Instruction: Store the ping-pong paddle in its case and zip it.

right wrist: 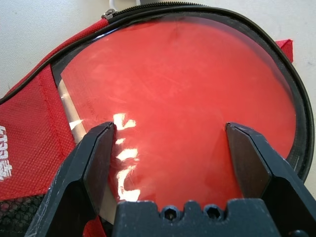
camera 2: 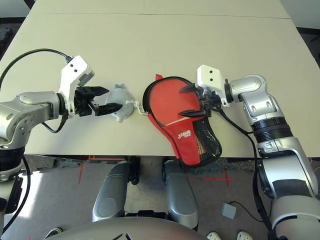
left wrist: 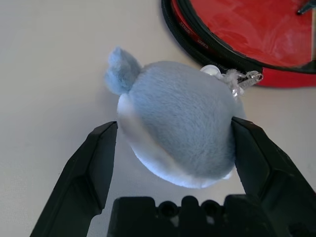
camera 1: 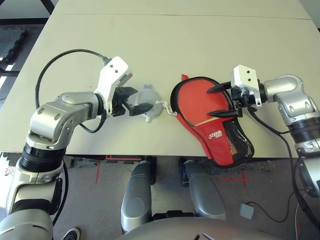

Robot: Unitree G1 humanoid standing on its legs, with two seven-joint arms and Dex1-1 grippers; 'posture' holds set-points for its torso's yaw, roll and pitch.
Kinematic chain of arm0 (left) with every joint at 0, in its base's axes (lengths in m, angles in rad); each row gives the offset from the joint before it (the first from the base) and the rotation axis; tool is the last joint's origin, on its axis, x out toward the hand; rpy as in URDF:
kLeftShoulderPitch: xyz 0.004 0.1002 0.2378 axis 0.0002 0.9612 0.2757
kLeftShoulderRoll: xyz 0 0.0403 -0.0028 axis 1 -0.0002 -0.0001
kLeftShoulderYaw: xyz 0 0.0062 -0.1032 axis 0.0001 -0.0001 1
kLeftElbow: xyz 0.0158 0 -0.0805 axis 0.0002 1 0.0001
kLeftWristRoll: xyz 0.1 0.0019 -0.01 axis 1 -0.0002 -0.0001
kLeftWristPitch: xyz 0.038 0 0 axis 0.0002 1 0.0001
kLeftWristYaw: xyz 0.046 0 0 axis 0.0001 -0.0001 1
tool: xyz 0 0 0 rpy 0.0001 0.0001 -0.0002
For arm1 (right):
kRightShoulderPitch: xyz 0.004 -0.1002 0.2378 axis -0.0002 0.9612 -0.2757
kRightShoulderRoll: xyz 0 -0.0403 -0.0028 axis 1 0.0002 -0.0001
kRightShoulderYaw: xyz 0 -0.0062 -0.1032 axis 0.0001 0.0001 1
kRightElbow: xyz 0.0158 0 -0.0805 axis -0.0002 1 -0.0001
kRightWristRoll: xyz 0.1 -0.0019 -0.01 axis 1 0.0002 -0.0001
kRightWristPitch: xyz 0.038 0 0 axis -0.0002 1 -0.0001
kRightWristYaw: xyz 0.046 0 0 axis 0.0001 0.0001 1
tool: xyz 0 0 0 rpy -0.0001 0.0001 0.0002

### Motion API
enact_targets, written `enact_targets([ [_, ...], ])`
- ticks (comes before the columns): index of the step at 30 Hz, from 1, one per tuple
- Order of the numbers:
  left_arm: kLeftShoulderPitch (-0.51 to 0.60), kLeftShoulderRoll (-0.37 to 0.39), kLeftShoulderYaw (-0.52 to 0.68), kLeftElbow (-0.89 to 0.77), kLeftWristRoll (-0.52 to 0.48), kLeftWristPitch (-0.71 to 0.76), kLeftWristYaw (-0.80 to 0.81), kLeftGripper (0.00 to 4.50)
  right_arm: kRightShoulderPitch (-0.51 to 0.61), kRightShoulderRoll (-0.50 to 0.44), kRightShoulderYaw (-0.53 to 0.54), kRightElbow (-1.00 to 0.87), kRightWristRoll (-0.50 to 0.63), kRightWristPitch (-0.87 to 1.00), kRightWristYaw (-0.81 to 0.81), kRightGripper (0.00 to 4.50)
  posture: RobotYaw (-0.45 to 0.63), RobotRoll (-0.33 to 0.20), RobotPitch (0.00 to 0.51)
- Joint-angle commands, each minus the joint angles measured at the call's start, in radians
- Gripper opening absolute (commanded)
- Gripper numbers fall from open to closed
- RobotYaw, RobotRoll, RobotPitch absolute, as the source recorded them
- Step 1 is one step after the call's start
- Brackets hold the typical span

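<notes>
The red case [camera 1: 216, 136] lies at the table's front edge, its narrow mesh end hanging over it. The ping-pong paddle's [camera 1: 192, 97] red face [right wrist: 182, 84] shows through its clear plastic window; the handle is hidden in the case. My right gripper [camera 1: 208, 102] hovers open over that face, fingers [right wrist: 94, 158] spread above it. Left of the case, a small blue-grey and white plush toy [left wrist: 180, 128] hangs by a cord from the zipper end [camera 1: 172, 111]. My left gripper [camera 1: 142, 98] straddles the toy, open, with its fingers [left wrist: 98, 158] close against both sides.
The beige table [camera 1: 165, 45] stretches far behind both arms, with a seam near the back. A black cable [camera 1: 50, 65] loops from my left wrist over the table. The front edge [camera 1: 125, 154] runs just below the grippers, with floor beneath.
</notes>
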Motion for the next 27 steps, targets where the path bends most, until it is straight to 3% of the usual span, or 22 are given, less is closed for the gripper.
enact_targets([
  [1,0.028,0.021,-0.02,-0.004,-0.004,-0.021,-0.047,3.17,0.056,0.006,0.041,0.026,-0.065,0.019,-0.034,4.5,0.07,0.0,0.333],
  [7,-0.025,0.027,-0.004,0.006,-0.012,-0.029,-0.089,0.91,0.069,0.0,0.043,0.014,-0.072,0.018,-0.036,4.5,0.07,0.0,0.333],
  [10,-0.074,0.016,0.001,0.041,0.011,-0.047,-0.079,0.08,0.077,-0.006,0.054,0.016,-0.089,-0.001,-0.042,4.5,0.07,0.0,0.333],
  [20,-0.247,-0.064,-0.045,0.332,0.197,-0.237,0.009,0.02,0.092,-0.015,0.085,0.047,-0.139,-0.078,-0.054,4.5,0.07,0.0,0.333],
  [27,-0.386,-0.197,-0.047,0.62,0.322,-0.438,0.095,0.02,0.108,-0.015,0.091,0.044,-0.15,-0.093,-0.062,4.5,0.06,0.0,0.333],
])
